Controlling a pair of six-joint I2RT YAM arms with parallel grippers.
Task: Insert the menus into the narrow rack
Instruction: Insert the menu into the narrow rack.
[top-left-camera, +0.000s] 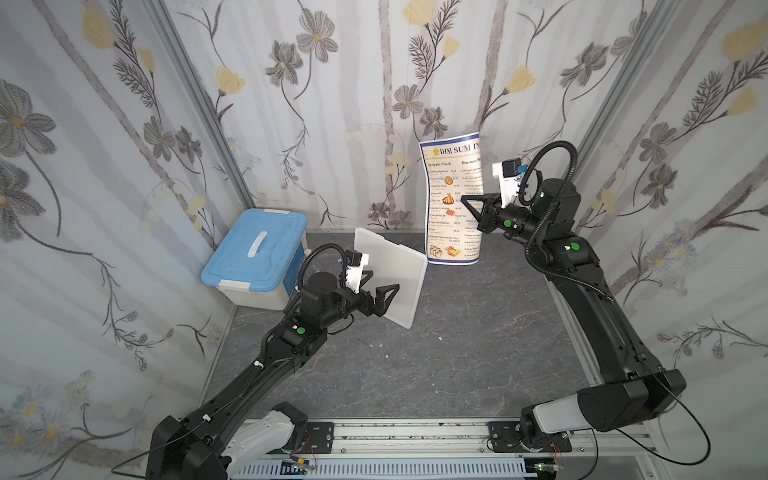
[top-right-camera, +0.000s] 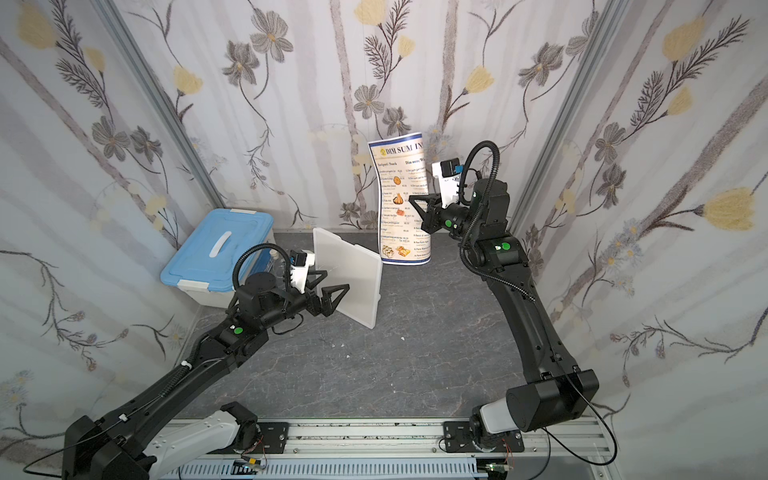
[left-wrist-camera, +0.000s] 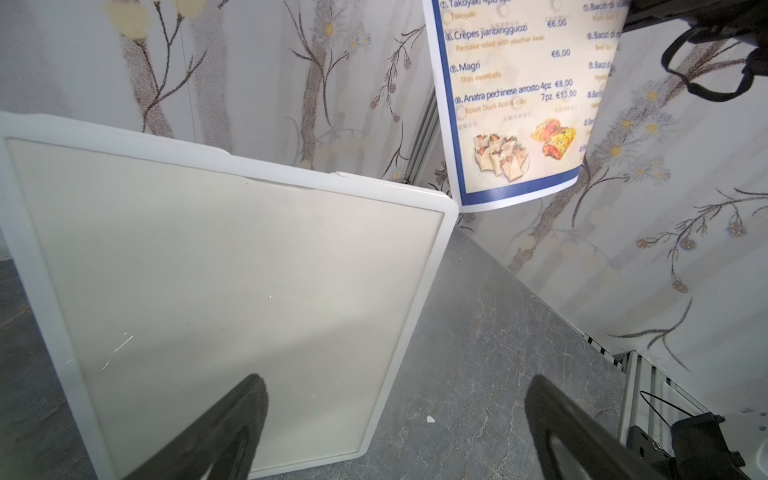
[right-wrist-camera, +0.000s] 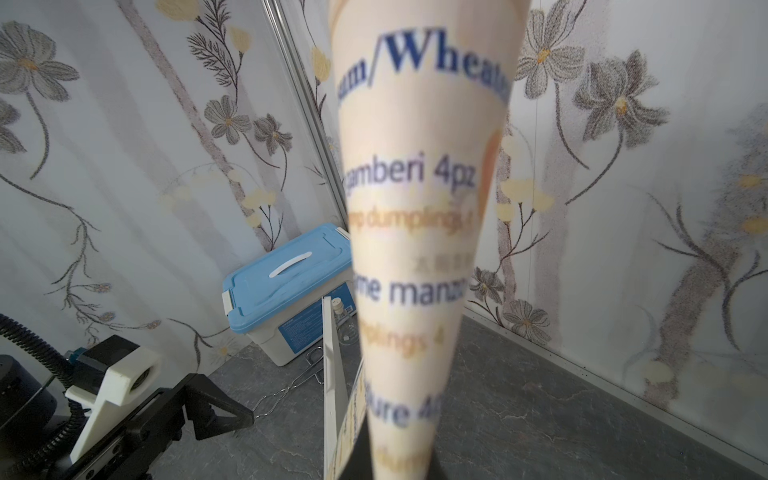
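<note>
The menu (top-left-camera: 451, 199), a white laminated sheet with a blue border headed "DIM SUM INN", hangs upright and curled at the back of the table. My right gripper (top-left-camera: 464, 200) is shut on its right edge at mid height. In the right wrist view the menu (right-wrist-camera: 419, 208) fills the middle, blurred. The narrow rack (top-left-camera: 395, 266), a flat white translucent holder, stands on edge left of the menu's lower end. My left gripper (top-left-camera: 385, 279) is open at the rack's near face with nothing between its fingers. In the left wrist view the rack (left-wrist-camera: 208, 270) sits ahead of one fingertip (left-wrist-camera: 253, 386).
A blue-lidded storage box (top-left-camera: 257, 253) sits at the back left corner, left of the rack. Wire tongs (right-wrist-camera: 291, 382) lie on the grey table between box and rack. Small white scraps (top-left-camera: 386, 356) dot the table. Flowered walls close three sides; a metal rail (top-left-camera: 415, 432) runs along the front.
</note>
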